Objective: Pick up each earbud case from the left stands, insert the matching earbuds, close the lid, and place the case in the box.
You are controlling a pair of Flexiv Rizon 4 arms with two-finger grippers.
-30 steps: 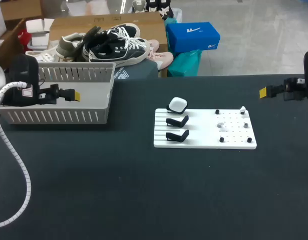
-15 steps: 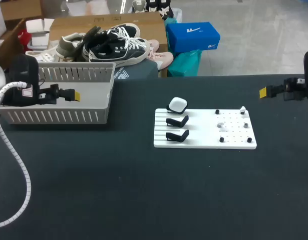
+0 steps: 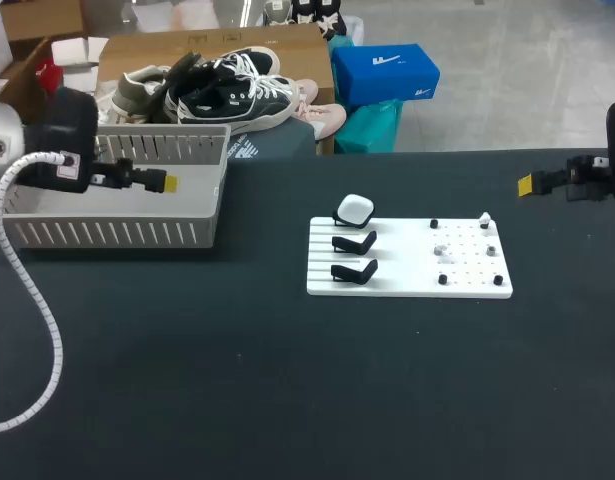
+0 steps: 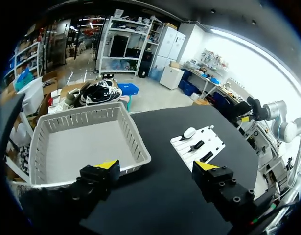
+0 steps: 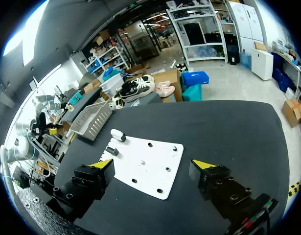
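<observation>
Slatted grey plastic forms the box (image 3: pixel 117 232) at the upper left of the head view. The left gripper (image 3: pixel 159 183) is seen over its pale floor, fingers spread wide and grasping nothing. Right of centre, a flat white board (image 3: pixel 407 285) is laid on the matte black table (image 3: pixel 237 380). Three black angled stands (image 3: pixel 354 243) are fixed on its left part, and the rearmost is topped by the smooth, rounded white earbud case (image 3: pixel 354 208). Small dark pegs (image 3: pixel 443 279) are dotted over its right part. The right gripper (image 3: pixel 527 184) is held at the right edge, likewise spread and unloaded.
</observation>
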